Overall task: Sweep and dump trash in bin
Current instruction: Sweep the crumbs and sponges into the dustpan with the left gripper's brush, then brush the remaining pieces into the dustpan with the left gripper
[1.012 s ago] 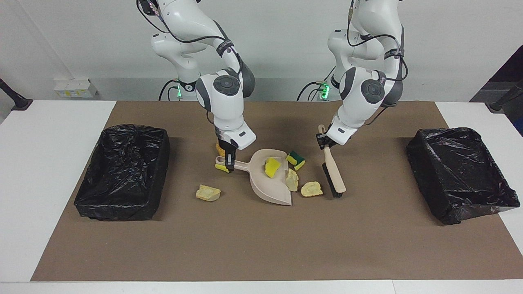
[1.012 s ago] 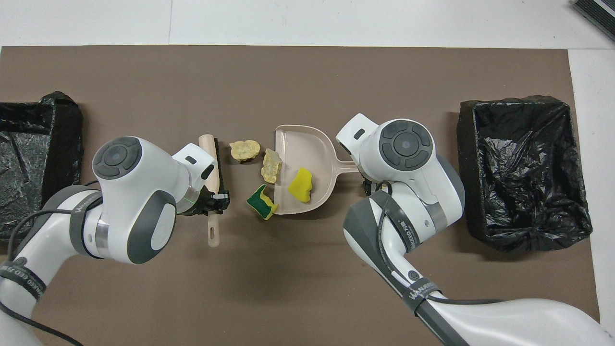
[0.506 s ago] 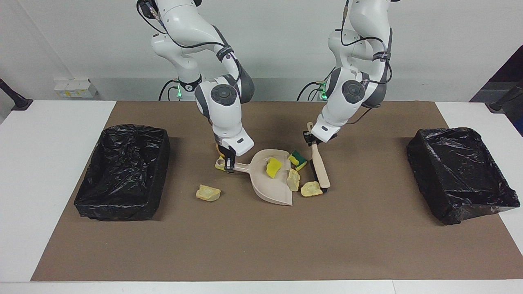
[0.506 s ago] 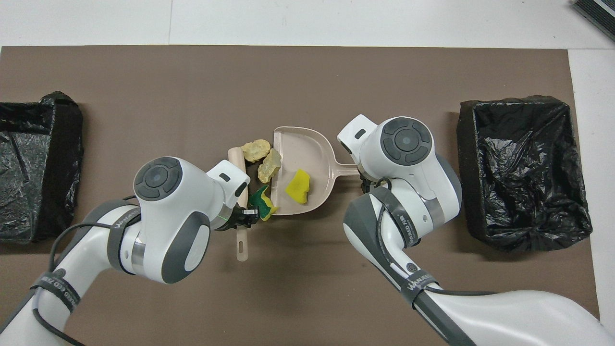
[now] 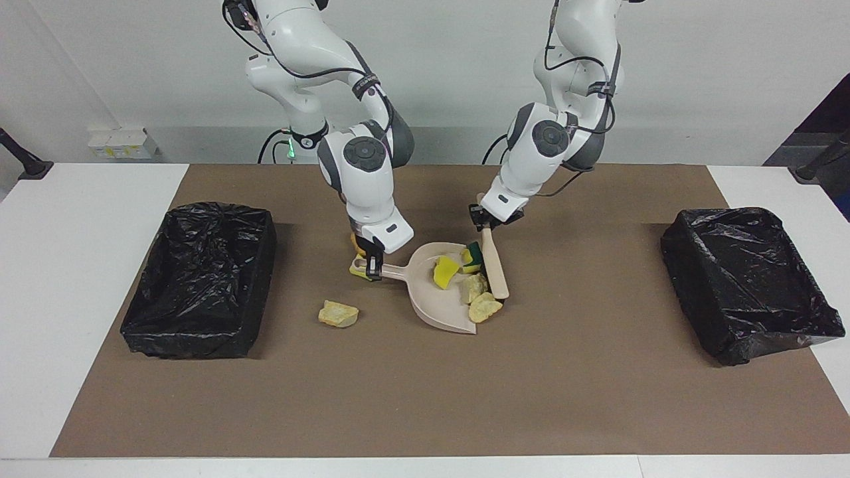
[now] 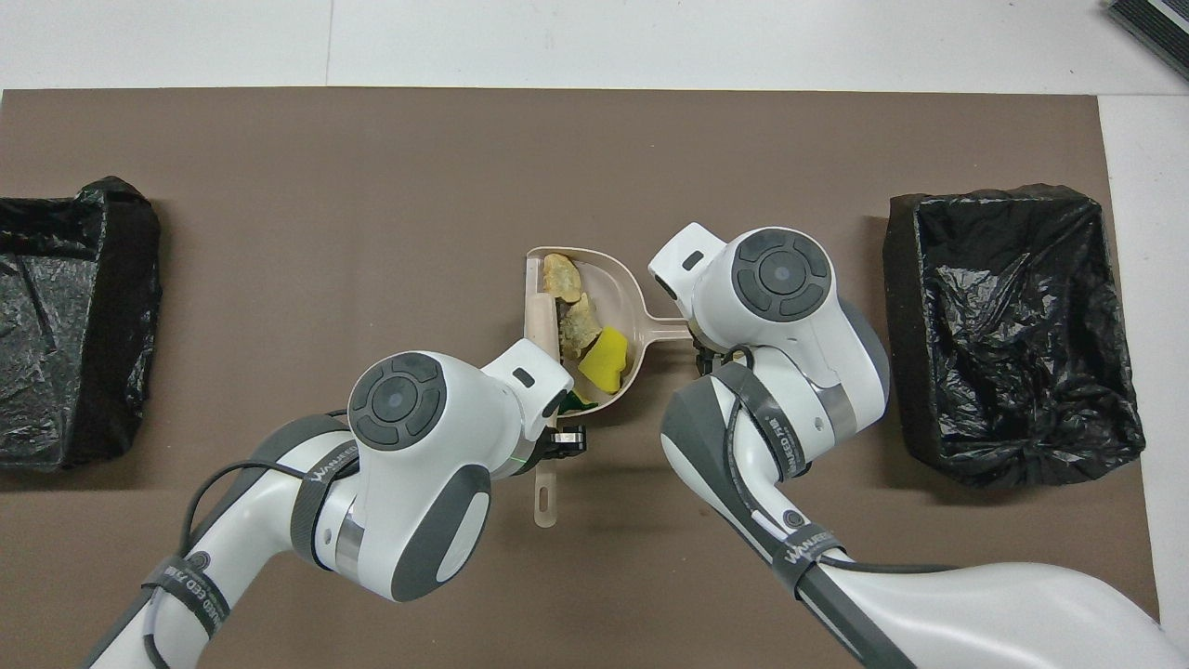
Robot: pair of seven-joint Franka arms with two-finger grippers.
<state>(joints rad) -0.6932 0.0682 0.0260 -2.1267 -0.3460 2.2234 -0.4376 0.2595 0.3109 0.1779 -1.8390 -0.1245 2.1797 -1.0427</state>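
- The right gripper (image 5: 374, 264) pinched the dustpan (image 5: 431, 302) by its handle, holding it flat on the brown mat (image 5: 425, 398);
- The left gripper (image 5: 483, 222) was clamped on the brush (image 5: 495, 265), whose head lay along the pan's mouth;
- Four trash scraps (image 5: 473, 287) sat in the pan against the brush; one chunk (image 5: 337, 314) lay on the mat toward the right arm's bin (image 5: 199, 279); another bin (image 5: 750, 282) stood at the left arm's end.

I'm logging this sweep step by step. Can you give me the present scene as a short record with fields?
left tool: shut on brush, at the dustpan's mouth
right tool: shut on dustpan handle
in dustpan: yellow sponge piece, two tan chunks, green-backed piece at the rim
still on mat: tan chunk, toward the right arm's end
bins: one at each end
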